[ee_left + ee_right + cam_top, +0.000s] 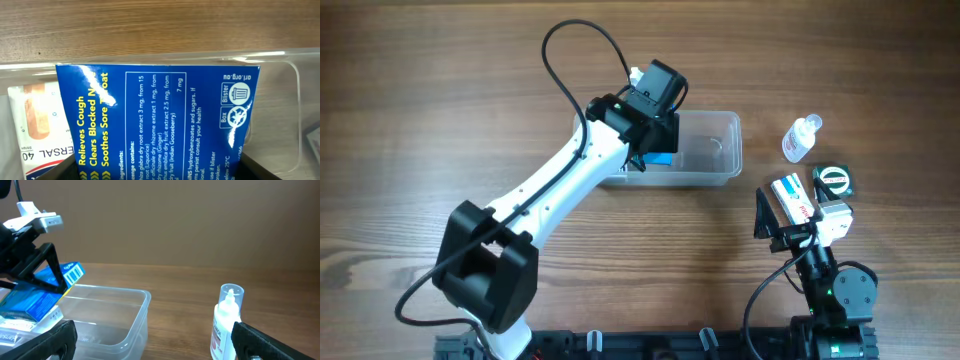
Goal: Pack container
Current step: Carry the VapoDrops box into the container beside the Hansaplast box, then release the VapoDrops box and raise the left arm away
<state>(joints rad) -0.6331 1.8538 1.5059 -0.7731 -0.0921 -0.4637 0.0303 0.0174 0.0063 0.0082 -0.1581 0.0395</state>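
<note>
Left gripper (160, 172): jaws closed across the short width of a blue lozenge box (160, 115), which it holds tilted over the left half of the container.
Right gripper (160, 347): jaws spread wide with nothing between them, low at the near right of the table (440, 80).
Container (725, 150): a clear rectangular tub at mid-table, its long side running left to right; the right half is bare.
Already inside: a plaster box (35, 125) lying flat at the left end, partly under the blue box.
Waiting outside: a small white bottle with a clear cap (802, 137), a white and red box (792, 197) and a dark round-faced packet (835, 180), all right of the tub.
Handling, container: judged light and thin-walled. The sides would likely flex if squeezed, and the smooth base may slide on the wood when nudged.
Where to hold, container: the rolled rim at the bare right end looks stiffest and is clear of the contents. Pinching mid-wall on a long side risks bowing it.
Handling, blue box: probably light card, stiff along its edges and easily dented on the broad faces.
</note>
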